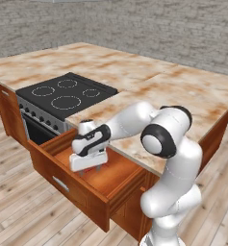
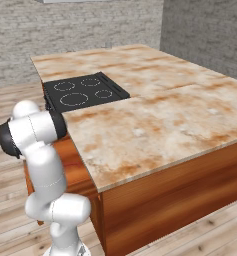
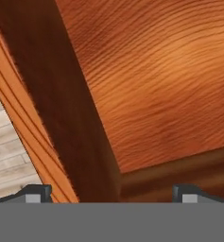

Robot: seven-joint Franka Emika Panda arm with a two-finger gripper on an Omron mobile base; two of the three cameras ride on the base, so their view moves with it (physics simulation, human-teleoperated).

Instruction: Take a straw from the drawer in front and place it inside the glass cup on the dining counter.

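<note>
Drawer (image 1: 86,185) pulled out at lower left of the left base view, reddish-brown wood, small silver bar handle (image 1: 60,183) on its front. Floor of pale wood planks (image 1: 19,211) lies to its left and below.

Black glass cooktop (image 1: 66,93) sits just behind the drawer, set into the surface; dark oven front (image 1: 36,126) beneath it, immediately left of the drawer's back corner.

Gripper (image 1: 90,169) hangs inside the drawer, pointing down, close over the drawer bottom. Fingers spread wide, nothing between them. In the hand view the two fingertips (image 3: 34,194) stand far apart at the lower edge; one lies toward the drawer's dark side wall (image 3: 61,104), the other over the drawer's outer rim and the floor beside it.

Straw: cannot be made out on the visible part of the drawer bottom; the arm and hand cover much of the drawer interior in the left base view.

Dining counter (image 1: 183,91), cream stone mottled rust-brown, runs right of the drawer and overhangs its rear portion. White arm (image 1: 173,163) rises at right, elbow against the counter edge. In the right base view the arm (image 2: 45,165) blocks the drawer; glass cup not discernible on the counter (image 2: 155,115).
</note>
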